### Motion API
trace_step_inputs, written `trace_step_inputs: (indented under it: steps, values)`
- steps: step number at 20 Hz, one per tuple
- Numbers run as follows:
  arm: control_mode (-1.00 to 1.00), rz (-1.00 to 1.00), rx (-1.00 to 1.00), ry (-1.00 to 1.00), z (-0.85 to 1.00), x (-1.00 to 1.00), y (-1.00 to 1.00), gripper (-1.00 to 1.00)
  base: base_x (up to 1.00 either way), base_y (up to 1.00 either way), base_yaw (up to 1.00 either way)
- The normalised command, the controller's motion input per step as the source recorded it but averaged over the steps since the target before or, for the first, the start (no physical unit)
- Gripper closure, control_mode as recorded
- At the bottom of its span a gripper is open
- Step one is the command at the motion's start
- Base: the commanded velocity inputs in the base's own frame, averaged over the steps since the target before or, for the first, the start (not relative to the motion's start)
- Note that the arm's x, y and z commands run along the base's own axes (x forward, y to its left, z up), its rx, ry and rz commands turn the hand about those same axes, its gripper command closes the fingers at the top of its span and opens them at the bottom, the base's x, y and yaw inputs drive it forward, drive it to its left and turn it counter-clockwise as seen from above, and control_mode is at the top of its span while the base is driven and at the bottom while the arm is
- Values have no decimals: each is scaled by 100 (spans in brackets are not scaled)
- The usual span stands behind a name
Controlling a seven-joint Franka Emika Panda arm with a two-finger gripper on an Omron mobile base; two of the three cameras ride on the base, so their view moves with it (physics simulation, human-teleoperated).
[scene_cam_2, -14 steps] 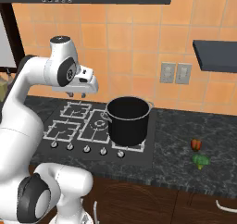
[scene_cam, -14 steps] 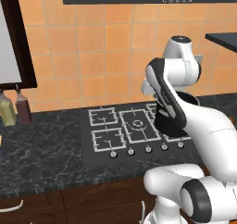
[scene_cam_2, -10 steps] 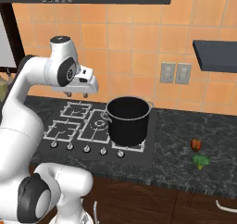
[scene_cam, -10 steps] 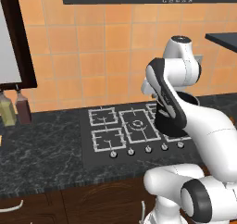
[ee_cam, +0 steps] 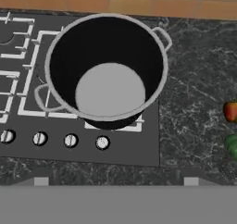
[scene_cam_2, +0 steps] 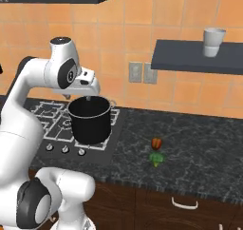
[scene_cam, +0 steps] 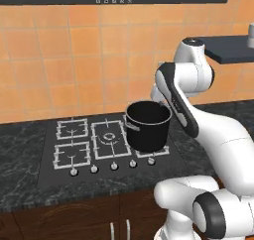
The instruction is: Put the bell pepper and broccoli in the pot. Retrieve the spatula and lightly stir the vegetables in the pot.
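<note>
The pincer (scene_cam_2: 88,97) is hanging high above the front rim of the matte black, straight-walled pot (scene_cam_2: 90,119), and I cannot tell whether its fingers are apart or together. The bell pepper (scene_cam_2: 156,143), a small glossy orange-red lump, is lying well off to the pincer's right on the speckled dark worktop (scene_cam_2: 199,148), not quite touching the knobbly green broccoli (scene_cam_2: 156,158) just in front of it, so the reach is looking sideways and downward.
</note>
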Motion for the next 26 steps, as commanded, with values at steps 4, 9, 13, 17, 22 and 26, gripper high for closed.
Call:
trace_step_inputs:
  steps: [4, 9, 13, 17, 22, 26]
  values:
    - [100, 0, 0, 0, 0, 0, 0, -100, 0, -76, 0]
    - [100, 0, 0, 0, 0, 0, 0, -100, 18, -52, -1]
    - [-100, -2, 0, 0, 0, 0, -3, -100, 36, -12, -5]
    - [-100, -7, 1, 0, -22, -6, -24, -100, 0, 0, 0]
    - [-100, -10, 0, 0, -66, -15, -35, -100, 0, 0, 0]
    - [-100, -9, 0, 0, -81, 0, -32, -100, 0, 0, 0]
